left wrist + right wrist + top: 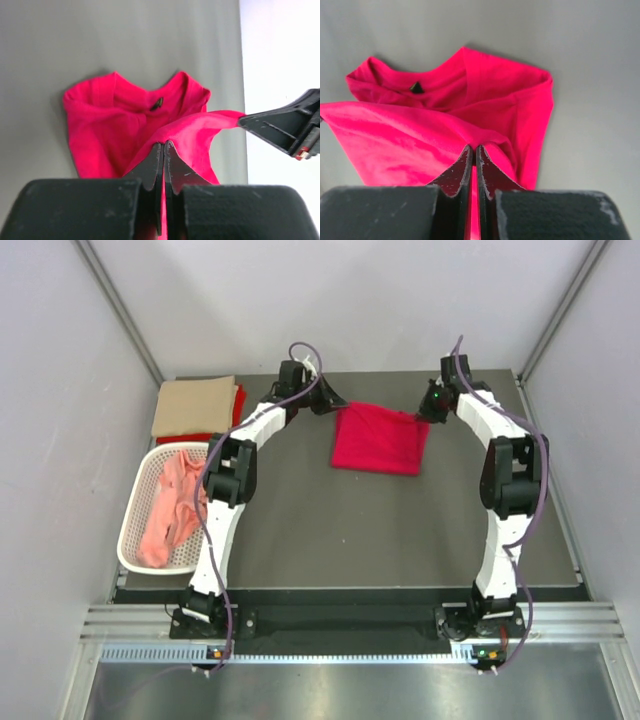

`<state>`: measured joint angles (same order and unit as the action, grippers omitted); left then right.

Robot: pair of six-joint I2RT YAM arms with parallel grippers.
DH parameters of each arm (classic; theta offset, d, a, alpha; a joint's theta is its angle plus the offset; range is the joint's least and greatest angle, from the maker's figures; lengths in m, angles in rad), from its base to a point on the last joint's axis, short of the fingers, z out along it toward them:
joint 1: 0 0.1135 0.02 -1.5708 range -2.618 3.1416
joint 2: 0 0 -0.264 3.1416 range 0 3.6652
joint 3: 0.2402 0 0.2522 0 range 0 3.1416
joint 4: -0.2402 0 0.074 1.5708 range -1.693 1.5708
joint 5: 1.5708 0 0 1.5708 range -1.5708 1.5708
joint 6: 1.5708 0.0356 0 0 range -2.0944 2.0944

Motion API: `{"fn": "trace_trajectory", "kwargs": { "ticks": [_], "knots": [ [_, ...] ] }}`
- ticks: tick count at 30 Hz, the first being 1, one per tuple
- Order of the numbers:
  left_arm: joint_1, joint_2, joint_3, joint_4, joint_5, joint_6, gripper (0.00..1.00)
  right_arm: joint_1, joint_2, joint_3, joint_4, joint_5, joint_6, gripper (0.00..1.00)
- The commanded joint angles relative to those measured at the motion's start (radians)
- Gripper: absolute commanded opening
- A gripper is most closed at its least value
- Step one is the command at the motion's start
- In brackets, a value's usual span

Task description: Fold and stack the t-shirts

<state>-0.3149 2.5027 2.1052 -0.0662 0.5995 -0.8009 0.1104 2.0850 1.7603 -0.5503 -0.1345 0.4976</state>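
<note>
A bright crimson t-shirt (380,440) lies partly folded at the back middle of the table. My left gripper (328,404) is shut on its far left corner, and my right gripper (428,412) is shut on its far right corner. In the left wrist view the cloth (130,130) is pinched at my gripper (164,145), with the dark neck label (157,104) beyond and the right gripper (280,127) at the right. In the right wrist view the shirt (420,135) is pinched at my gripper (473,148). A folded tan shirt (194,405) lies on a red one (238,402) at the back left.
A white mesh basket (135,530) at the left edge holds salmon pink cloth (172,508). Pale walls close in the table (380,530) on the left, back and right.
</note>
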Motion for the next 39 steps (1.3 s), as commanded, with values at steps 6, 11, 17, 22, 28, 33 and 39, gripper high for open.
{"fn": "trace_trajectory", "kwargs": {
  "ticks": [6,11,17,22,28,33,39],
  "knots": [
    [0.020,0.105,0.134,0.184,0.036,-0.029,0.09,-0.047,0.086,0.108,0.090,-0.033,0.007,0.01],
    [0.028,0.120,0.145,0.244,0.028,-0.032,0.23,-0.067,0.113,0.117,0.127,-0.043,0.032,0.06],
    [0.079,-0.012,0.017,0.158,0.028,0.029,0.25,-0.083,0.025,0.050,0.099,-0.050,0.018,0.41],
    [0.070,-0.218,-0.229,0.097,-0.010,0.149,0.25,-0.080,-0.162,-0.129,0.079,-0.088,-0.011,0.32],
    [0.022,-0.372,-0.471,0.071,0.028,0.200,0.24,-0.060,-0.278,-0.298,0.088,-0.253,-0.082,0.09],
    [-0.035,-0.374,-0.534,0.071,0.062,0.207,0.24,-0.048,-0.249,-0.351,0.128,-0.404,-0.091,0.10],
    [-0.076,-0.283,-0.528,0.088,0.091,0.181,0.23,-0.048,-0.165,-0.452,0.248,-0.456,-0.094,0.11]
  ]
}}
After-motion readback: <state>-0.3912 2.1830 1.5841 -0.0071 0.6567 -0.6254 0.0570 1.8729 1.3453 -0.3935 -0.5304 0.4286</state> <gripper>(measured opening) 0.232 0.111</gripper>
